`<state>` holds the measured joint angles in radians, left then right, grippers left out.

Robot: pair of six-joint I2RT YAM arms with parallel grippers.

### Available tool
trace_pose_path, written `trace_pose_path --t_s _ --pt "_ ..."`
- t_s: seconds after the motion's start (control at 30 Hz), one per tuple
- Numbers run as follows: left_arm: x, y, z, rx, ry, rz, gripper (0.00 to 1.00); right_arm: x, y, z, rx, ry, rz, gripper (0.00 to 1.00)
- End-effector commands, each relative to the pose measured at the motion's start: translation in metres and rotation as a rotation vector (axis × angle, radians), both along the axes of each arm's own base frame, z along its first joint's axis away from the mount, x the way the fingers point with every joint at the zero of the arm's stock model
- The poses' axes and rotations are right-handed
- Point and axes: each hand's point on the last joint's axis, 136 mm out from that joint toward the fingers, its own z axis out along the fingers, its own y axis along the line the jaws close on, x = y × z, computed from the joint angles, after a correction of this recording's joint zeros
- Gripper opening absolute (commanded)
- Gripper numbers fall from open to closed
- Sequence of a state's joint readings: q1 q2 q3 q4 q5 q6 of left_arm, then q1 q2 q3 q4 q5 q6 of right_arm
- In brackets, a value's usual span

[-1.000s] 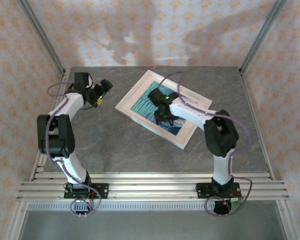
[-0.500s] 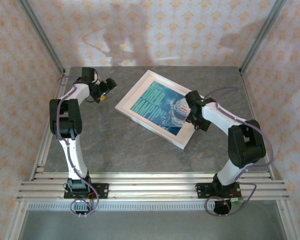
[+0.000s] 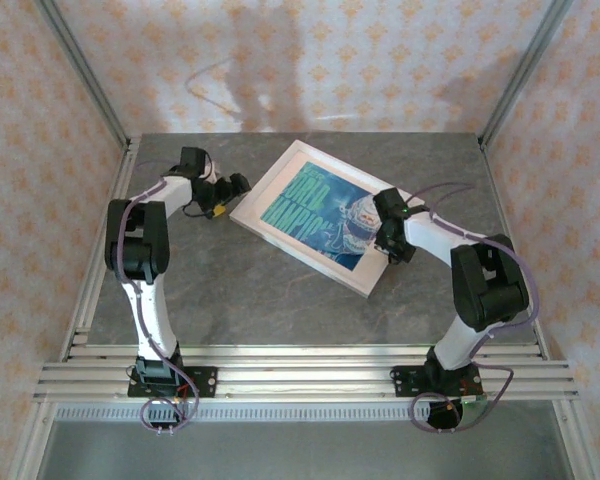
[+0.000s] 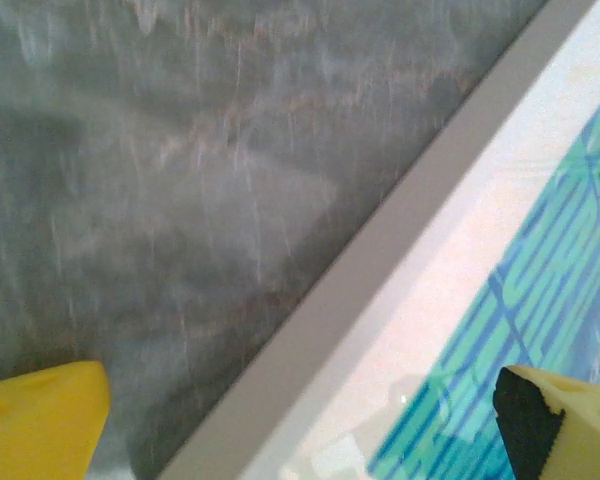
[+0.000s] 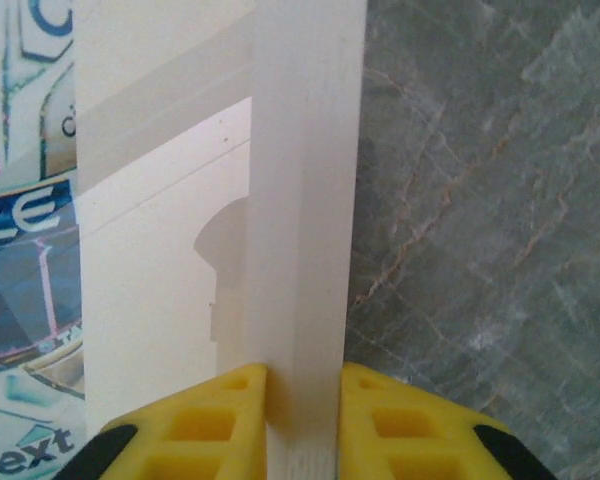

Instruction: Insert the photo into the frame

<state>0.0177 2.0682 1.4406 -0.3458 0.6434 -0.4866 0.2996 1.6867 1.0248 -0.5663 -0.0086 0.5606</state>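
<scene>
The frame [image 3: 298, 256] lies flat and skewed on the grey table, with the teal-blue photo [image 3: 315, 212] inside its pale inner border. My right gripper [image 3: 388, 240] is at the frame's right side. In the right wrist view its yellow fingers [image 5: 195, 425] are shut on the white frame rail [image 5: 305, 200], one on each side of it, and the photo [image 5: 30, 250] shows to the left. My left gripper [image 3: 230, 196] stands open at the frame's left corner. Its fingers [image 4: 40, 415] straddle the frame edge [image 4: 380, 270], with the photo [image 4: 540, 300] under the right one.
The frame rests on the grey marbled tabletop [image 3: 230, 290], which is bare in front of it and to its left. Patterned walls and metal corner posts [image 3: 85, 80] close in the back and sides. The arms' bases stand on the slatted rail [image 3: 300, 375] at the near edge.
My right arm moved off the photo to the frame's right rail and closed on it. My left gripper moved right, up to the frame's left corner, and stayed open.
</scene>
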Motion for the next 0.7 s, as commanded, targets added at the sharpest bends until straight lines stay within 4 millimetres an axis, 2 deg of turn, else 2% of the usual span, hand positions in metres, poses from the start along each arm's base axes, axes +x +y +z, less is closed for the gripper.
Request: trace_pose_path --t_s 0.0,0.2,0.37,0.47,0.53,0.6,0.67 --pt "-0.032 -0.015 -0.004 -0.005 0.047 -0.057 0.99 0.020 0.006 0.004 -0.023 -0.037 0.165 0.13" --pt "-0.074 -0.022 0.001 -0.024 0.059 -0.040 0.99 0.044 0.021 0.011 -0.020 -0.043 0.350 0.11" --pt "-0.111 -0.029 0.002 -0.049 0.072 -0.039 0.98 0.062 0.011 0.008 -0.087 -0.019 0.416 0.11" --pt "-0.128 -0.027 0.009 -0.031 0.069 -0.034 0.98 0.069 0.000 0.006 -0.059 0.003 0.359 0.12" --pt "-0.130 -0.014 0.019 0.042 0.040 -0.014 0.99 0.070 -0.006 0.005 0.001 0.011 0.258 0.22" --pt "-0.121 0.001 0.038 0.148 -0.006 -0.010 1.00 0.069 -0.007 0.002 0.055 0.016 0.152 0.40" --pt "-0.102 0.013 0.056 0.225 -0.050 -0.013 1.00 0.068 0.002 -0.004 0.135 0.015 0.080 0.45"
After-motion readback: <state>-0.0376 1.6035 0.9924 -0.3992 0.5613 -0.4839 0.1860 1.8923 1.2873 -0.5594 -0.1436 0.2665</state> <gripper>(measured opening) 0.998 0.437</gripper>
